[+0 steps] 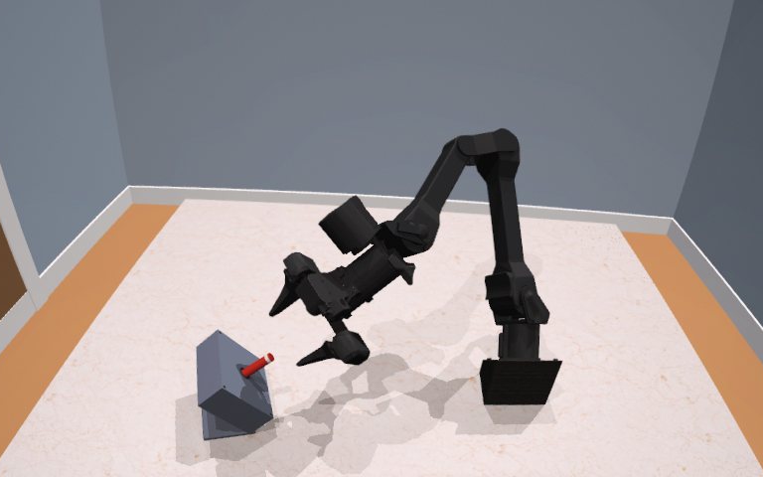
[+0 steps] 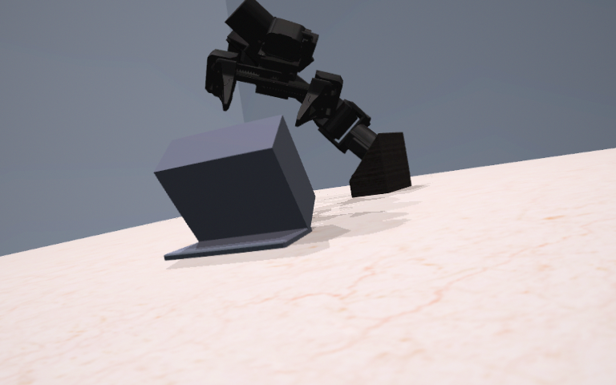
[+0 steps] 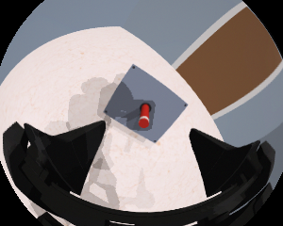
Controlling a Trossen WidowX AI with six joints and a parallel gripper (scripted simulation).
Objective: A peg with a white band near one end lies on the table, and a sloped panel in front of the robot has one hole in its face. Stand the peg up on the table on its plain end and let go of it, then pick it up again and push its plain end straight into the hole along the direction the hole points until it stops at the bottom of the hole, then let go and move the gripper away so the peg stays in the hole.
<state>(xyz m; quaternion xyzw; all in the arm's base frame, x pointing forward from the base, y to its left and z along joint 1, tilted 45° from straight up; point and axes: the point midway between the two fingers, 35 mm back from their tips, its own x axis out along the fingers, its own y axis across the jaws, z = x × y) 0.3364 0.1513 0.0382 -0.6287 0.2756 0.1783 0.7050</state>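
Observation:
The red peg (image 1: 254, 366) (image 3: 143, 114) stands in the hole of the sloped panel (image 1: 218, 366) (image 3: 166, 101). Its white-banded end points outward, up toward the gripper, and its plain end is inside the hole. How deep it sits cannot be seen. In the exterior view the panel block (image 2: 235, 195) shows from behind and the peg is hidden. My gripper (image 1: 284, 339) (image 2: 261, 118) (image 3: 149, 130) is wide open and empty. It is back from the panel, on the robot's side, with the fingertips apart from the peg.
The panel block stands on a thin base plate (image 2: 235, 248) on the marble-patterned table (image 1: 155, 283). The arm reaches from its dark base (image 1: 520, 383) at the right in the top view. Walls stand beyond the table.

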